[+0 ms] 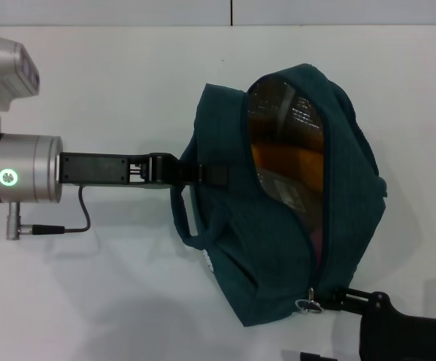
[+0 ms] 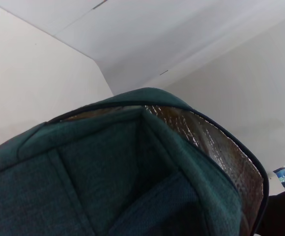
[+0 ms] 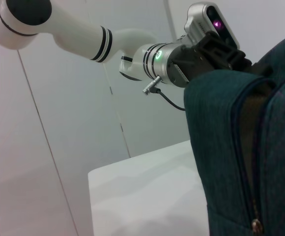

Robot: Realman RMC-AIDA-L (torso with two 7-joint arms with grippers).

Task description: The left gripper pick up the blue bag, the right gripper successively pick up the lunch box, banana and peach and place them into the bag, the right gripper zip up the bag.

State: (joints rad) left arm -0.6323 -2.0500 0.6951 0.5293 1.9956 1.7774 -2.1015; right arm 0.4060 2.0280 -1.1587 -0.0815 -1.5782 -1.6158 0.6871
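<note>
The left gripper (image 1: pixel 203 172) was closed on a strap of the bag (image 1: pixel 278 256) and held it up over the white table (image 1: pixel 113 301), so the bag stayed put for zipping. Its mouth was partly open, and something yellow (image 1: pixel 286 159), likely the banana, showed inside. The right gripper (image 1: pixel 337 299) was open beside the ring pull (image 1: pixel 306 305) at the low end of the zipper, ready to drag it shut.
</note>
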